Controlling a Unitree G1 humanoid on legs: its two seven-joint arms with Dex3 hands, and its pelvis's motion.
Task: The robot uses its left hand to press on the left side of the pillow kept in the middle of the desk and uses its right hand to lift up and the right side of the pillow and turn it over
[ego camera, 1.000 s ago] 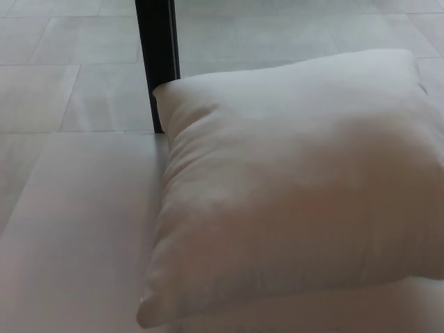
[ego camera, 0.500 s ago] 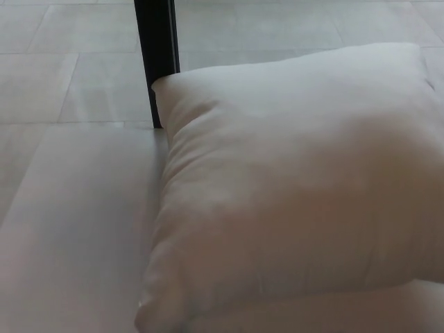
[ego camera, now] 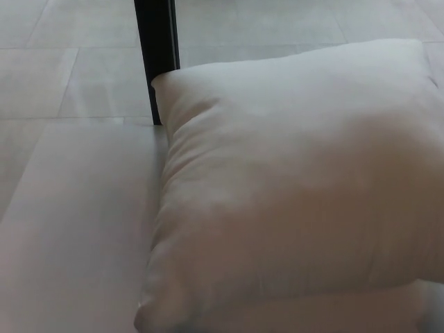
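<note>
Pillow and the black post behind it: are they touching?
Cannot tell. In the head view the pillow's far left corner overlaps the base of the post, hiding where they would meet, so neither contact nor a gap shows. No hand is in view.

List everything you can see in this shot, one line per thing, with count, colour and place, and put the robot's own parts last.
pillow: one, white, lying flat on the desk, filling the middle and right of the picture, its right edge cut off by the frame.
desk: one, pale grey-white top, bare part showing at the left and along the bottom.
post: one, black, upright, at the top behind the pillow's far left corner.
floor: pale tiles with thin joints, across the top beyond the desk.
Robot's left hand: not in view.
Robot's right hand: not in view.
</note>
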